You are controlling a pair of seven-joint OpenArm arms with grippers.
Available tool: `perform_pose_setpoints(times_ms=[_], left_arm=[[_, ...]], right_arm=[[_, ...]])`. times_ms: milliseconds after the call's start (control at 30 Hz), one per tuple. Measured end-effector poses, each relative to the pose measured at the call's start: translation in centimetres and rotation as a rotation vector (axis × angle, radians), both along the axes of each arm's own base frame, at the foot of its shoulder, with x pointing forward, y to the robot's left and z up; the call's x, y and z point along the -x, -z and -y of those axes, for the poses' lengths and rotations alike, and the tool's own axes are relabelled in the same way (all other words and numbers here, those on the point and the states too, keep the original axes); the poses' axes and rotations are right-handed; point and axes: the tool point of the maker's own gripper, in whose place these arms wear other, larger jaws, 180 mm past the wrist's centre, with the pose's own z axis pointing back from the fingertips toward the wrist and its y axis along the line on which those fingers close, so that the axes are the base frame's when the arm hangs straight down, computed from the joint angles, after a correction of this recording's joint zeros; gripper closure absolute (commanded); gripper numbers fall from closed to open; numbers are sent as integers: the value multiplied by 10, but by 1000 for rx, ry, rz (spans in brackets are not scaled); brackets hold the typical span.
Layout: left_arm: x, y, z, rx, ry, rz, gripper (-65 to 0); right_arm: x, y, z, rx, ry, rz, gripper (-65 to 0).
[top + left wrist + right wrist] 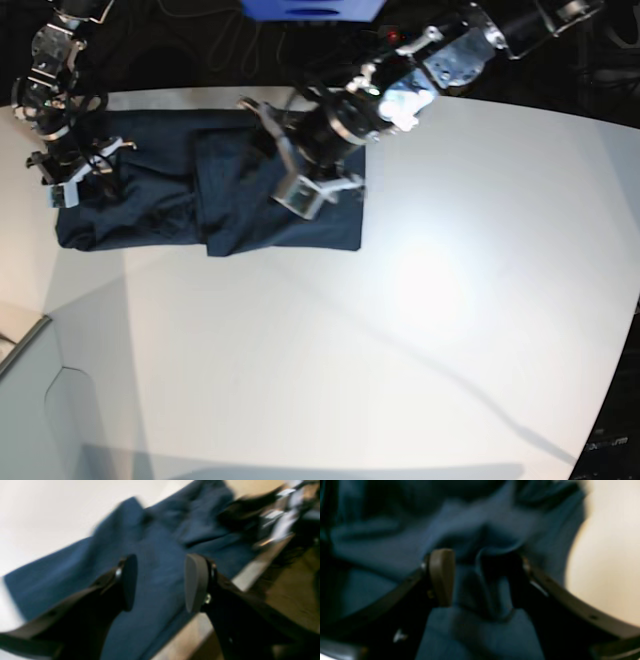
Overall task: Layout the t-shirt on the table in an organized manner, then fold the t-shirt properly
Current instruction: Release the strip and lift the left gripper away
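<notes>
The t-shirt (215,195) lies on the table (420,330) toward eleven o'clock in the base view, a dark navy band stretched from the nine o'clock edge to a little past centre. It is partly folded: a doubled layer sits across its middle, and wrinkles gather at the left end. Its lower hem runs fairly straight, while the upper edge reaches close to the table's far rim.

The left gripper (312,183) comes in from one o'clock and hangs over the shirt's right half. In its wrist view the left gripper (160,582) shows two dark pads standing apart with blue cloth visible beneath and between them. Nothing is pinched there; the jaws are parted at a moderate width and empty. The table edge runs past at four o'clock of that view.

The right gripper (75,170) sits at the shirt's left end, at nine o'clock in the base view. Its own camera is badly blurred, yet the right gripper (480,577) shows its fingers spread well apart, with a raised pleat of fabric standing in the gap between them. Whether the pleat touches either pad cannot be told through the blur, though the jaws clearly do not press on it. White tabletop shows at three o'clock of that view.
</notes>
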Motion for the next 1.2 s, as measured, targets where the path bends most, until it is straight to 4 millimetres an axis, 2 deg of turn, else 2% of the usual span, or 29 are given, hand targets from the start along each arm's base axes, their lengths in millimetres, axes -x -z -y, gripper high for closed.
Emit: perform_pose_setpoints(times_ms=[100,267,333,500,667,833,967,1200], left_arm=[[-15,7,-48,-39,-121,-5,-294],[-21,16,-107,-65,-299,-36,-297],[-24,18,-127,-77,-355,-40,-297],[-24,21,-155,-92,-436,-49,-297],[-20,25,-160,-100,-447,-62,-297],[-22,23,-163,-98,-455,-55,-297],[-21,24,-163,-101,-454,-59,-297],[-21,24,-163,-100,-454,-58,-297]], right_arm=[[-4,-11,5,0,40,38,-382],[-6,-15,18,14,71,45,-384],[-11,-17,22,7,87,59,-384],[-8,-13,24,5,92,47,-384],[-20,-6,31,-26,105,46,-384],[-4,14,48,-26,122,-38,-384],[-11,13,52,-33,129,-23,-384],[-4,24,52,-56,139,-47,-384]])
